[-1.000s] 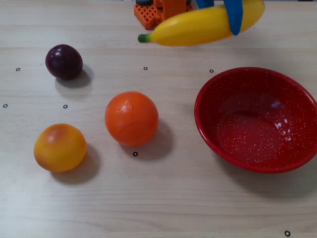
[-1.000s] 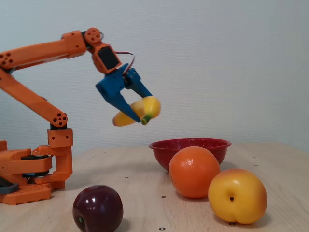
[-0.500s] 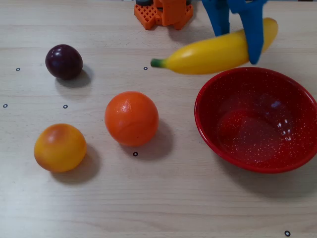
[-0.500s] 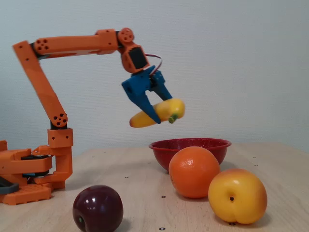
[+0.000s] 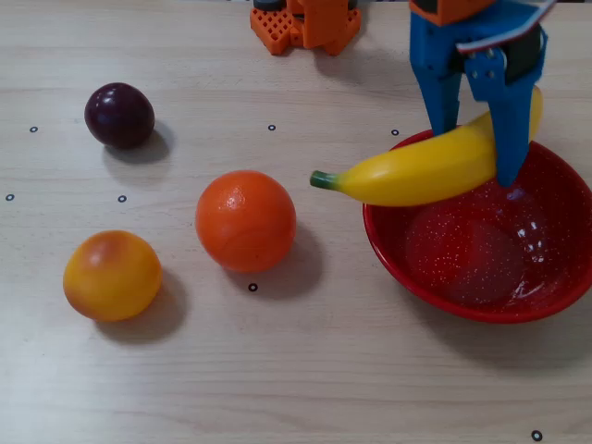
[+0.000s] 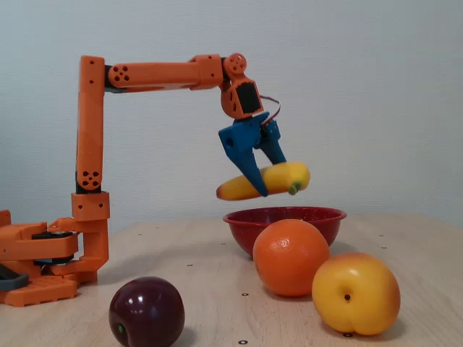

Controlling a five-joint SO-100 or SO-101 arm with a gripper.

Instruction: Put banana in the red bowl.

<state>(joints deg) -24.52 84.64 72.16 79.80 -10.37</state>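
The yellow banana (image 5: 425, 168) (image 6: 278, 179) hangs in the air, held near its far end by my blue gripper (image 5: 481, 153) (image 6: 269, 181), which is shut on it. In the overhead view its green stem tip points left, past the rim of the red bowl (image 5: 546, 310). The rest of the banana lies over the bowl's upper-left part. In the fixed view the banana floats a little above the red bowl (image 6: 246, 223) and is clear of its rim. The bowl holds nothing.
An orange ball (image 5: 245, 220) (image 6: 291, 257) sits left of the bowl in the overhead view. A yellow-orange fruit (image 5: 112, 275) (image 6: 355, 293) and a dark plum (image 5: 119, 115) (image 6: 147, 311) lie farther left. The orange arm base (image 5: 303, 20) (image 6: 40, 264) stands at the table's far edge.
The arm has reached out and carried the banana from near the base toward the bowl. The banana now hangs over the bowl's rim. The grip has not changed.
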